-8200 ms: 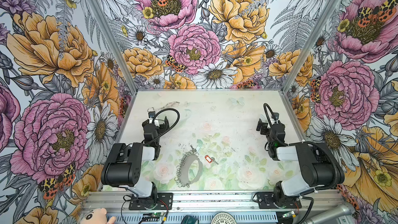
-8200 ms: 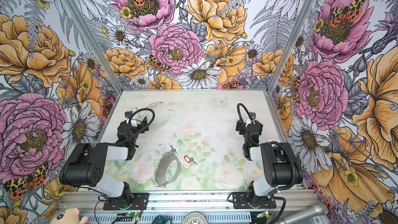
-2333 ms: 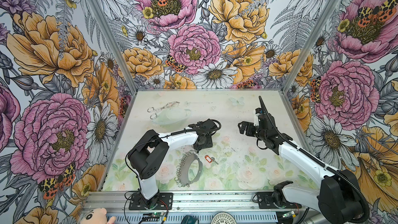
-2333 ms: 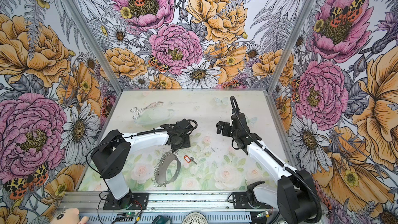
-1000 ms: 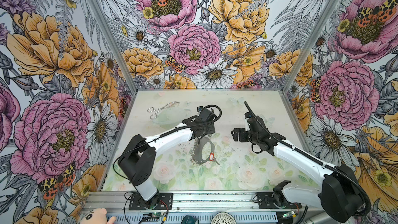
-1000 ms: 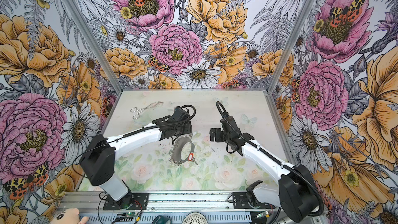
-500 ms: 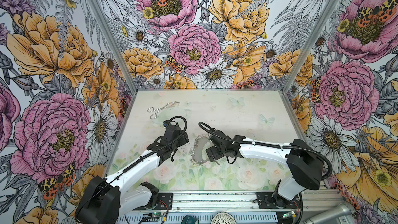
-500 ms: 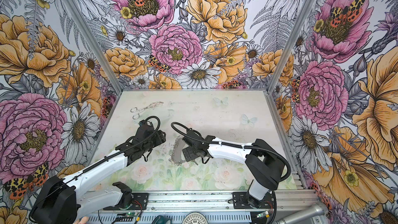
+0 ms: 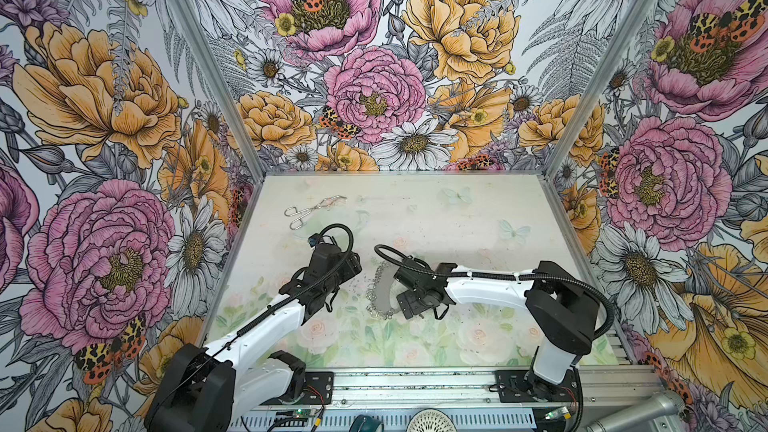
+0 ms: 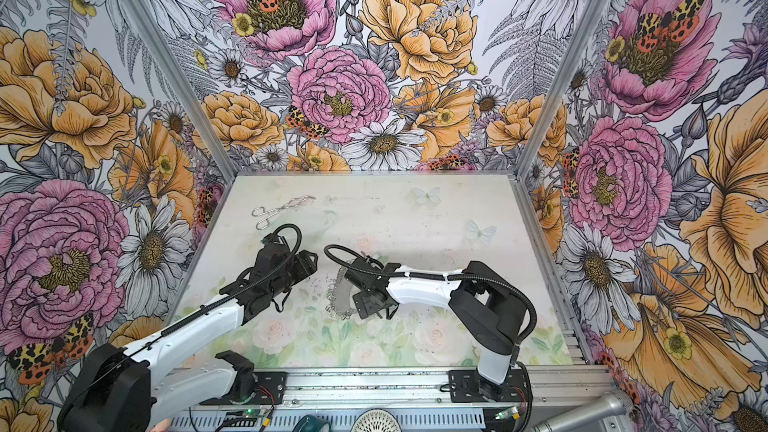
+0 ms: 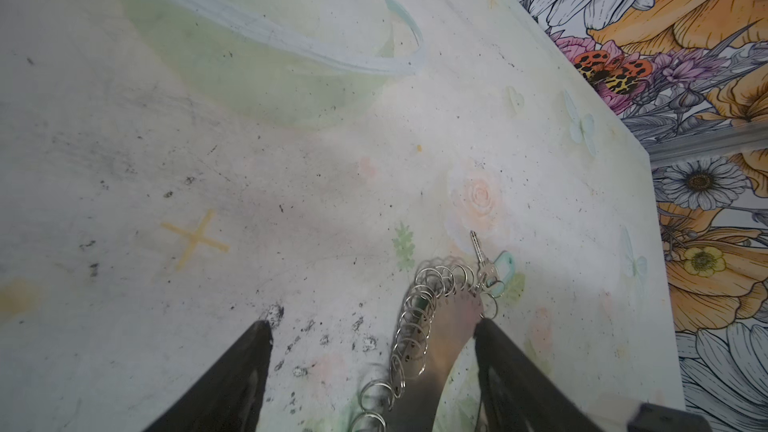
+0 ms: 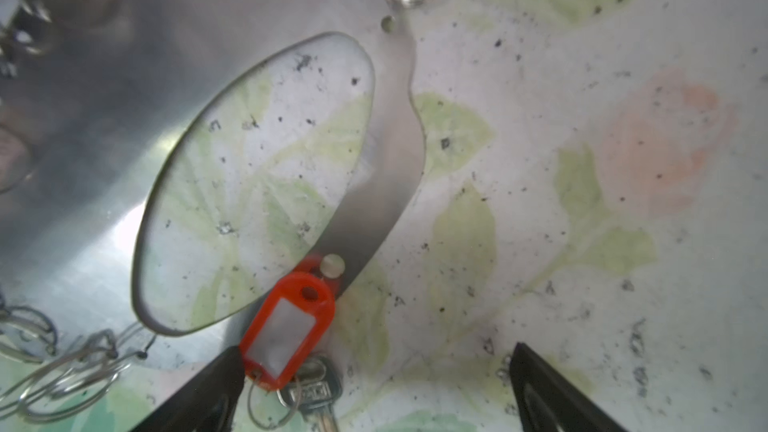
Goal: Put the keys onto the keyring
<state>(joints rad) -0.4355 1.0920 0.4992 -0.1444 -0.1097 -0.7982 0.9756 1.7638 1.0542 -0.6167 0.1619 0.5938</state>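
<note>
Now my right hand (image 12: pixel 374 349) hangs low over the table (image 9: pixel 457 222), its fingers spread wide and gripping nothing. In both top views the keyring (image 9: pixel 382 290) lies flat near the middle of the table, with this hand over its right side. From the right wrist view, the keys (image 12: pixel 311 390) lie between my fingertips, close to one of them. They are silvery and strung on a thin wire loop with a red tag (image 12: pixel 286 334) that bears a white label. The tag's eyelet end overlaps the narrow part of the keyring's grey band beside a rivet, while the keys themselves rest on the table just off the band. I cannot tell whether the tag touches my finger. My left hand (image 11: pixel 372 324) is spread open too and holds nothing, sitting just left of the keyring. Its wrist view shows the fringe of small silver rings (image 11: pixel 419 309) running between the fingers. A second key (image 11: pixel 478 251) with a pale turquoise tag (image 11: pixel 505 263) lies at the far edge of that fringe; whether it is hooked on, I cannot tell. Silver tongs (image 9: pixel 316 209) lie well apart, toward the back left.
</note>
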